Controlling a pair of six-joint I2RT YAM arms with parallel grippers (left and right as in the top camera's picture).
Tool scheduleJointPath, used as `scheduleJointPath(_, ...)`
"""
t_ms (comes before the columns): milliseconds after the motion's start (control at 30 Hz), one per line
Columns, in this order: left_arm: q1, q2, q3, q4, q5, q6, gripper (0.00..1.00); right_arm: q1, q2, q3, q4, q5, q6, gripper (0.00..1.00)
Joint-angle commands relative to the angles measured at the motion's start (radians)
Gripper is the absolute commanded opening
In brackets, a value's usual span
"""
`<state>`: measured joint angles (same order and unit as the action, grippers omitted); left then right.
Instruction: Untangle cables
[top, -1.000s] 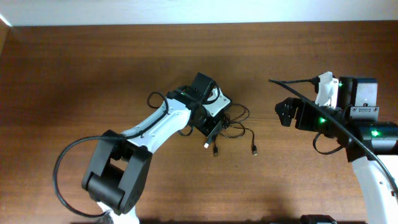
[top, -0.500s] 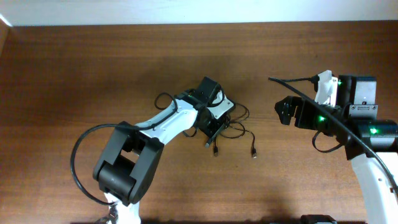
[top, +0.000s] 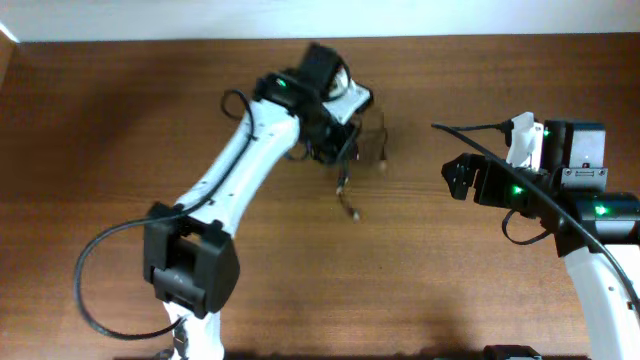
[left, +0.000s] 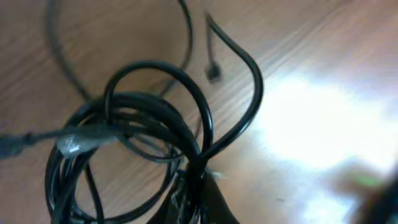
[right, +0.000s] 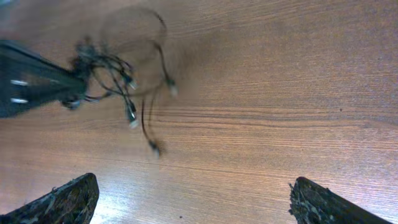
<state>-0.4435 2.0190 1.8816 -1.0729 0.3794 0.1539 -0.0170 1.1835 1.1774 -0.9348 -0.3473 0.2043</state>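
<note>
The cables (left: 149, 109) are seen in glossy black, their plug tips (right: 132, 123) picked out in silver-white. The table (top: 120, 120) is shown in warm reddish-brown, streaked with fine grain. The left arm (top: 235, 160) is clad in white with black joints; green lights (top: 517, 192) are lit on the black-and-white right arm (top: 590, 215).

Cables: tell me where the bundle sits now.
Overhead, the cables are bunched in the shut left gripper near the table's centre, a little toward the far side, well apart from the right gripper.

Two arms (top: 235, 165) (top: 590, 215); perhaps three tangled cables (left: 149, 109)
</note>
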Motion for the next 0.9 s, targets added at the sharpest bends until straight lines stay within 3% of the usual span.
scheduleJointPath(0,0.051,-0.014,0.068,-0.043,0.32,-0.04,0.0,-0.003,0.003,0.019,0.021,-0.071,0.026,1.0)
scheduleJointPath(133,0.126,-0.014,0.068,-0.034,0.694,-0.064,0.0,-0.003,0.012,0.019,0.08,-0.124,0.106,0.95)
scheduleJointPath(300,0.19,-0.014,0.068,-0.008,0.96,-0.102,0.0,-0.002,0.108,0.019,0.153,-0.175,0.201,0.84)
scheduleJointPath(533,0.186,-0.014,0.068,0.09,0.977,-0.299,0.0,0.001,0.275,0.019,0.307,-0.432,0.201,0.77)
scheduleJointPath(700,0.184,-0.014,0.068,0.221,0.903,-0.51,0.0,0.069,0.304,0.019,0.336,-0.43,0.201,0.75)
scheduleJointPath(867,0.184,-0.014,0.068,0.316,0.903,-0.637,0.0,0.145,0.313,0.019,0.376,-0.341,0.206,0.65)
